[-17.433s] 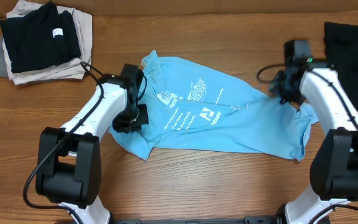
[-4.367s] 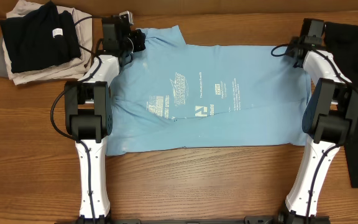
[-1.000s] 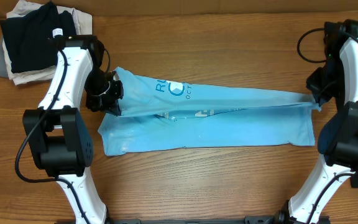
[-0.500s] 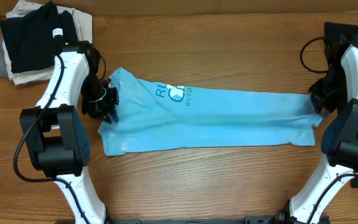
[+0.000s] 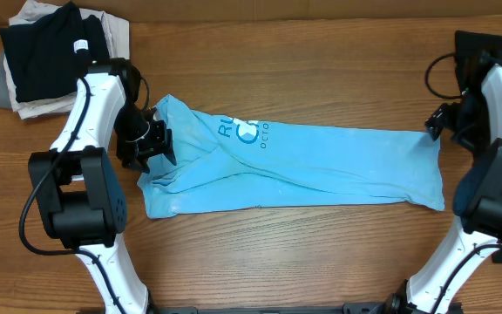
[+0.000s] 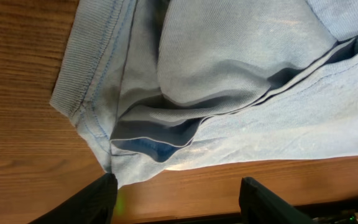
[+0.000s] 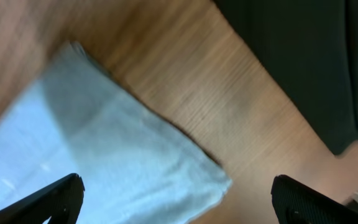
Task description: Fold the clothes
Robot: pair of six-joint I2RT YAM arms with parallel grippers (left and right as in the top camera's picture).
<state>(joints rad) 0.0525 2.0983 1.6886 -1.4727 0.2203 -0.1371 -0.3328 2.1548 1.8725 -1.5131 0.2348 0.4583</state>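
Sky-blue T-shirt [image 5: 295, 166] lies folded lengthwise across the desk [image 5: 303, 253], nine to three o'clock. We just let go: left end effector [image 5: 151, 144] partly open, right end effector [image 5: 438, 122] wide, both empty. First fold looks done.

My left arm [image 5: 94, 96] reaches forward from its base, elbow bent, and the left gripper [image 5: 151, 144] sits at the left end of the shirt [image 5: 321, 161], pointing down at it. Its fingers [image 6: 95, 199] stand apart with nothing between them. My right arm [image 5: 495, 87] curls in toward the shirt's far right corner. The right gripper [image 5: 438, 125] is spread wide, holding nothing.
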